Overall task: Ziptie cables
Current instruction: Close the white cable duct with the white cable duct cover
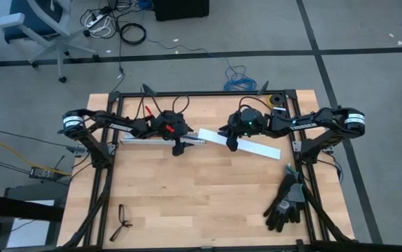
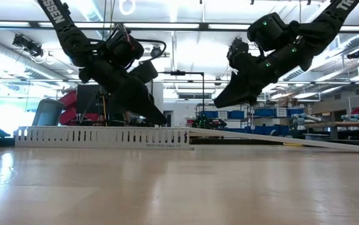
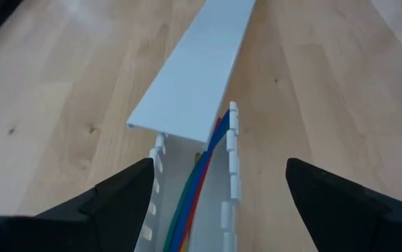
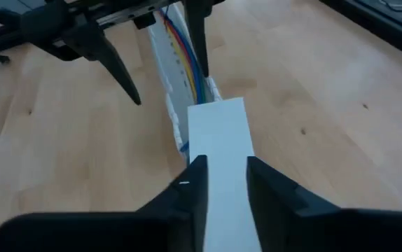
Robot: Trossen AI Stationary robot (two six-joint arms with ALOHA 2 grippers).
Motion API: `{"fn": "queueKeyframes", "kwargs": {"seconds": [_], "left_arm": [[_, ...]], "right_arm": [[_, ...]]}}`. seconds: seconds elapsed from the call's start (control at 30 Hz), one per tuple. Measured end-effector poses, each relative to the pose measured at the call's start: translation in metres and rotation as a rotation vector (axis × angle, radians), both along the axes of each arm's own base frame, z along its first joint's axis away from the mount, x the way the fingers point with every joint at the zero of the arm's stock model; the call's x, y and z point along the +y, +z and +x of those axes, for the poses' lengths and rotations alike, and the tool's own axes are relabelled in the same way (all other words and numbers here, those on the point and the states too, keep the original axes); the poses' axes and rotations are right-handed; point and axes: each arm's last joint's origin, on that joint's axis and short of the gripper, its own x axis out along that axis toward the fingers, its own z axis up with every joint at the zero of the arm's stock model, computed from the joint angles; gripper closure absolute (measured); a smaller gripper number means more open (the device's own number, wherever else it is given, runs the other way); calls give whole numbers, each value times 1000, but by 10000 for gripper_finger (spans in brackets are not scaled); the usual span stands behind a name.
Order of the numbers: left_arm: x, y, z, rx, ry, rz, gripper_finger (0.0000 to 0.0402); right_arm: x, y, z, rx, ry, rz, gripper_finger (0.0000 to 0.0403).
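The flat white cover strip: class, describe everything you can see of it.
The flat white cover strip is long, smooth and plain, plastic by its look. It lies slanted on the wooden table, one end raised onto the end of the slotted white duct, which holds coloured wires. The right gripper hovers above it, fingers clear of it.

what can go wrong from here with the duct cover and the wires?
1. The right gripper hovers with narrow-set fingers above the white cover, whose far end rests on the slotted duct at a skew; if it bumps it now, the cover may slide off.
2. The coloured wires run right under the cover's end; pressing it down could pinch them.
3. The left gripper hangs open, straddling the duct just behind that end; the cover could run into its fingers.
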Motion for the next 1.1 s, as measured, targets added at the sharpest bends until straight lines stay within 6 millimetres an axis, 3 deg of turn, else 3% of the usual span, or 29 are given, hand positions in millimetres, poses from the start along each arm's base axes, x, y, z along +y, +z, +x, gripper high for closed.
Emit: {"fn": "queueKeyframes", "kwargs": {"seconds": [0.63,0.77,0.97,1.1], "left_arm": [[1,-3,3,-23,29,-22,67],[2,-2,4,-37,32,-22,67],[2,-3,4,-32,43,-21,67],[2,-2,4,-34,48,-28,67]], "right_arm": [[2,-1,0,31,37,-119,45],[0,-6,3,44,-8,-133,30],[0,-39,19,103,25,-151,37],[-4,-36,25,86,-6,-165,50]]}}
